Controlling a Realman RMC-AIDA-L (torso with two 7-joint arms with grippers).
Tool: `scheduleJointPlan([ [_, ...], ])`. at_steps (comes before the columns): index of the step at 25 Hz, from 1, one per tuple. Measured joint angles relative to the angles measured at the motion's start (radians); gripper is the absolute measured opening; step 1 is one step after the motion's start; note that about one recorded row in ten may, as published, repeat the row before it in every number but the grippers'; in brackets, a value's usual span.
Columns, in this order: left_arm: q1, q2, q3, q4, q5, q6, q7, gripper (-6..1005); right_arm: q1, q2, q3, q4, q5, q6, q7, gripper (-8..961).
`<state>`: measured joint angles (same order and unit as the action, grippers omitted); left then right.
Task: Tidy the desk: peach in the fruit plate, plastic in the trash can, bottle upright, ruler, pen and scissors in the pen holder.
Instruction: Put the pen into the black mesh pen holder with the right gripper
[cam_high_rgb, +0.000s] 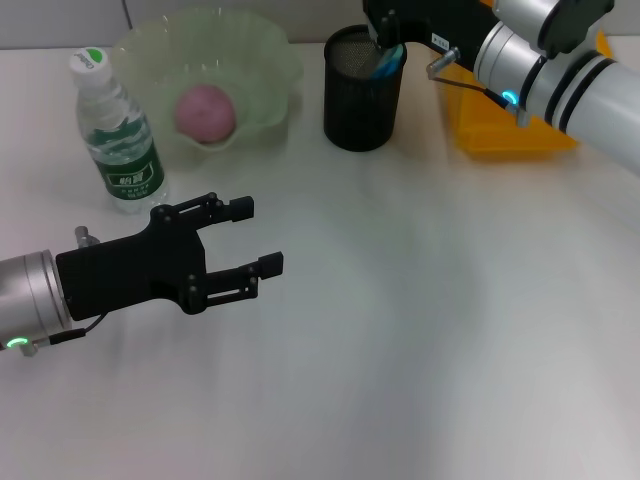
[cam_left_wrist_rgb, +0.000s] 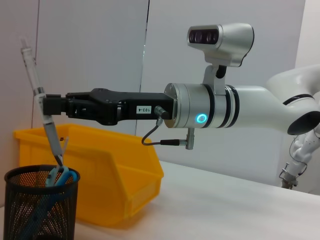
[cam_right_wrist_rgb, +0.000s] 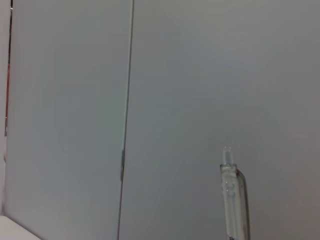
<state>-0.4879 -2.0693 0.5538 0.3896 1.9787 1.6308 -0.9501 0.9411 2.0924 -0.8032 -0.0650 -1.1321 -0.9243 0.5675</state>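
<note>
your pen (cam_left_wrist_rgb: 39, 95) is a clear-barrelled one, standing nearly upright and slightly tilted, its lower tip dipping into the black mesh pen holder (cam_left_wrist_rgb: 41, 206) while the upper end sticks up above the right claw (cam_left_wrist_rgb: 49, 106). the right claw is pinched onto the pen's barrel directly above the holder's mouth, and in the right wrist view you see only the pen's top end against the wall. inside the holder you can make out blue handles (cam_left_wrist_rgb: 61, 176), probably the scissors, leaning against the rim beside the pen's tip.

from the head view the holder (cam_high_rgb: 364, 88) stands at the far side of the table (cam_high_rgb: 420, 340), with the right arm reaching over it from the right. just beyond and right of the holder sits a yellow bin (cam_high_rgb: 510, 135), close by but you cannot tell whether they touch. left of the holder, a pale green fruit plate (cam_high_rgb: 262, 70) holds the pink peach (cam_high_rgb: 206, 111) in its middle. further left the water bottle (cam_high_rgb: 113, 130) stands upright, green label facing you, just beside the plate.

your left claw (cam_high_rgb: 258, 237) hangs over the near left of the table, fingers spread wide and holding nothing, well apart from the bottle and plate
</note>
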Motion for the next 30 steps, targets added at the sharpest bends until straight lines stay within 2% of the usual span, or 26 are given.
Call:
scheduleJointPlan([
  [18,0.006,0.000,0.000,0.000,0.000,0.015,0.002,777,0.030,0.000,-0.002,0.015,0.001,0.064,0.008,189],
  [27,0.006,0.001,0.001,0.003,0.000,0.022,0.000,777,0.020,0.000,0.008,0.017,0.002,0.059,0.024,416],
  [30,0.009,0.002,0.000,0.003,0.000,0.029,0.002,777,0.003,0.000,0.005,-0.002,0.002,0.041,0.073,573],
])
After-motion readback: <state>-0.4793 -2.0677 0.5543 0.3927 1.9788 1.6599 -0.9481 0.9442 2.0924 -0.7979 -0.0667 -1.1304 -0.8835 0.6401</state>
